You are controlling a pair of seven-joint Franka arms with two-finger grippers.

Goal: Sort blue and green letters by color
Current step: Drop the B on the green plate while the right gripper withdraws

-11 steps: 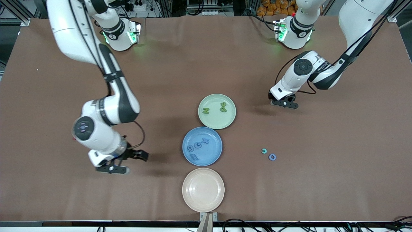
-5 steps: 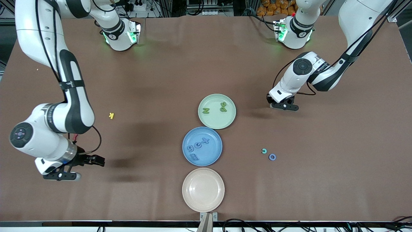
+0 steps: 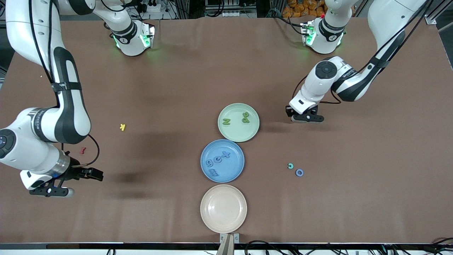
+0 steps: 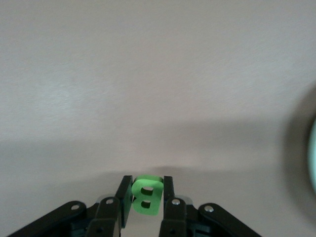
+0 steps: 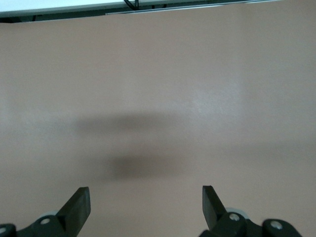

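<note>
My left gripper (image 3: 306,119) is shut on a leaf green letter B (image 4: 146,196), held over bare table beside the pale green plate (image 3: 240,134), toward the left arm's end. In the left wrist view the gripper (image 4: 147,179) clamps the B between its jaws. That plate holds a green N (image 3: 226,122) and two other green letters (image 3: 245,117). The blue plate (image 3: 231,170) holds several blue letters (image 3: 216,160). A teal c (image 3: 290,165) and a blue o (image 3: 299,172) lie on the table. My right gripper (image 3: 49,191) is open and empty, also seen in the right wrist view (image 5: 144,190).
A bare beige plate (image 3: 223,208) sits nearest the front camera, below the blue plate. A small yellow K (image 3: 122,127) and a small red letter (image 3: 83,150) lie on the table toward the right arm's end.
The right arm has swung away from the plates toward its end of the table, uncovering the yellow K and red letter. The left gripper has shifted slightly toward the green plate.
</note>
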